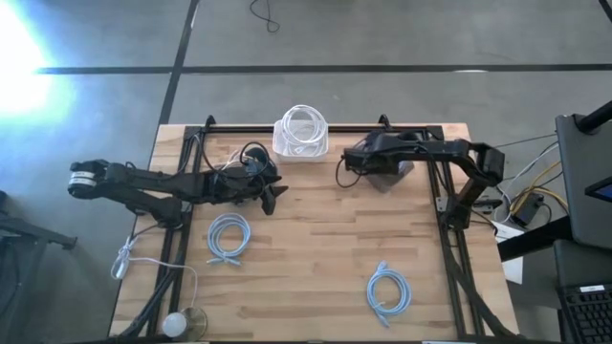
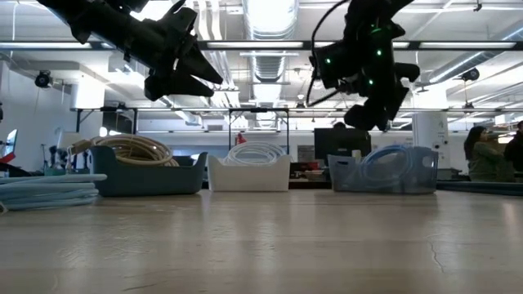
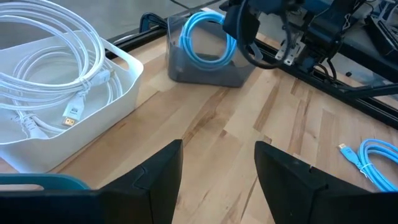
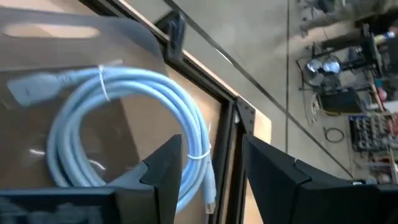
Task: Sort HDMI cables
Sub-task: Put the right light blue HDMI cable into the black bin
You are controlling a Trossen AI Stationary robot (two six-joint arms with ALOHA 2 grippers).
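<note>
High view: two blue coils (loose), three bins.

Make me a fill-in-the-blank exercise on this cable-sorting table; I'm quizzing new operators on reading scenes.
1. The white plastic bin holds coiled cables coloured ____.
2. The number of light blue coiled cables lying loose on the wooden table is ____.
3. The right gripper hangs over the clear bin, which holds a cable coloured ____.
4. The left gripper has its fingers ____.

Missing words: white; two; light blue; open
</note>
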